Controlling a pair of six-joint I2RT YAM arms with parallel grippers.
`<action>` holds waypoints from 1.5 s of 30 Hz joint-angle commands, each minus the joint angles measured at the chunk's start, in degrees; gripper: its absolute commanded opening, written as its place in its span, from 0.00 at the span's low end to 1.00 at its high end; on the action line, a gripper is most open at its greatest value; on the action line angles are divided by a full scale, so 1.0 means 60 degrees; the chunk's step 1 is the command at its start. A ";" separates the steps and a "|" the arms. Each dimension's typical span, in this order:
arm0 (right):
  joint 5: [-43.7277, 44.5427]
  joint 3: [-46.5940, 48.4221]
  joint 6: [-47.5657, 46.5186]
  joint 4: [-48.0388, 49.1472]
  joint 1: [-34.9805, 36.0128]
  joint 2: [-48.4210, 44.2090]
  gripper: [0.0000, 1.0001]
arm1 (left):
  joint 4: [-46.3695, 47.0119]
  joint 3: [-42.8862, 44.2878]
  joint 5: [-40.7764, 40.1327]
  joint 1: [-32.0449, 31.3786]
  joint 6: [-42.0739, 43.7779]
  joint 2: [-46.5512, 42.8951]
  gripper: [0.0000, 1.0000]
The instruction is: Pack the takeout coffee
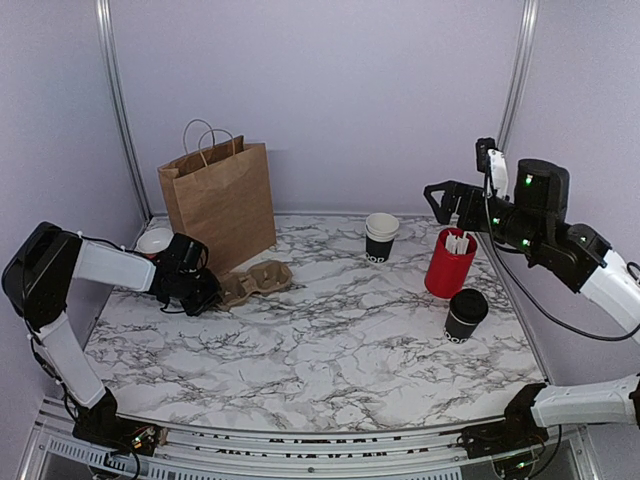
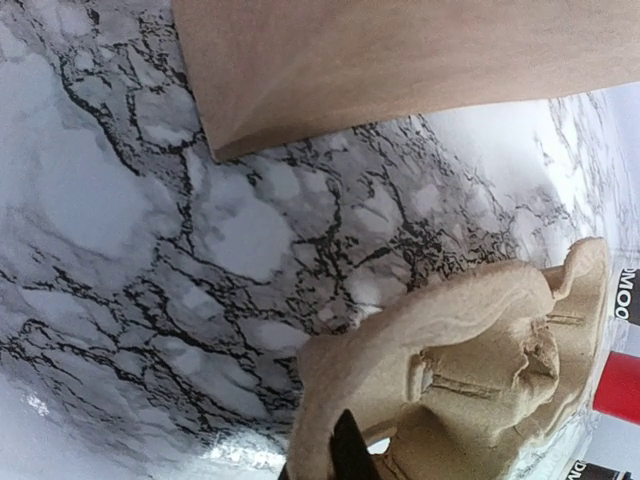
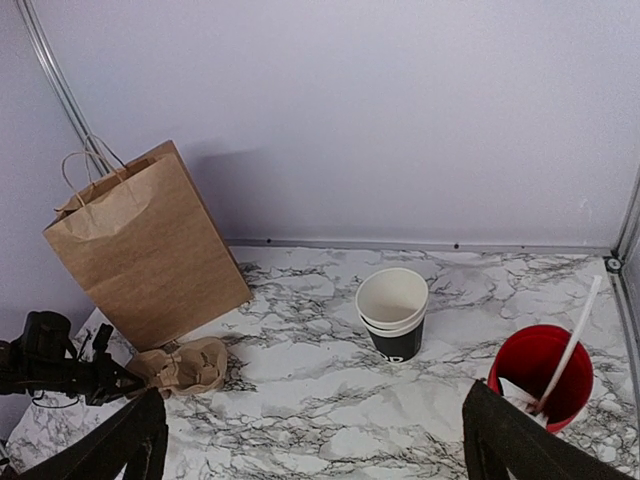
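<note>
While the left tool (image 1: 203, 291) is pressed together on the near rim of the pulp cup carrier (image 1: 256, 280), the step in hand reads as drawing that carrier away from the paper bag (image 1: 220, 200).

Handling note (judgement): slide the carrier low across the tabletop (image 1: 330, 345) rather than lifting it by one edge. Pull along its length, steer clear of the bag's corner, and stop with the wells facing up within the right arm's reach.

1. Takeout coffee (image 1: 465, 313): small black paper cup with white lettering and a round black plastic lid. It stands upright at the right of the tabletop, near the red cup (image 1: 449, 262) and well apart from the carrier. Untouched.
2. Carrier: tan moulded pulp, fibrous and matte, with rounded wells. The wall is thin and likely to flex.
3. Bag: brown kraft paper, stiff and creased, with cord handles. Standing.
4. Nested cups (image 1: 381, 237): black outside, white inside.
5. Tabletop: glossy marble pattern.
6. Right tool (image 1: 443, 203): spread wide, raised, holding nothing.
</note>
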 commanded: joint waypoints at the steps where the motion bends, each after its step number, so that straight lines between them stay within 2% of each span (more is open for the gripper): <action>1: -0.0127 0.0257 -0.0048 0.0355 0.0039 0.0041 1.00 | -0.0042 0.0130 -0.0108 -0.0107 0.0090 -0.0203 0.00; 18: -0.0424 -0.0154 0.0000 0.0696 0.0039 -0.0114 1.00 | -0.0359 0.0026 0.0035 -0.0609 0.0875 -0.0883 0.00; 25: -0.0519 -0.0029 -0.0001 0.0496 0.0039 0.0181 1.00 | -0.0787 0.0592 0.0422 -0.1232 0.1647 -0.0890 0.00; 28: -0.0490 0.0166 0.0034 0.0236 0.0061 0.0417 1.00 | -0.1168 0.1035 0.0603 -0.1803 0.2007 -0.0731 0.00; 34: -0.0528 0.0230 0.0173 0.0090 0.0127 0.0652 1.00 | -0.0997 0.0940 0.0284 -0.2751 0.0240 -0.0512 0.00; 39: -0.0462 0.0215 0.0168 -0.0022 0.0138 0.0756 1.00 | -0.0424 0.0904 -0.0523 -0.3915 -0.1039 -0.0327 0.00; 45: -0.0588 0.0277 0.0190 -0.0567 0.0143 0.0848 1.00 | 0.0687 0.0930 -0.0877 -0.5001 -0.2231 0.0253 0.00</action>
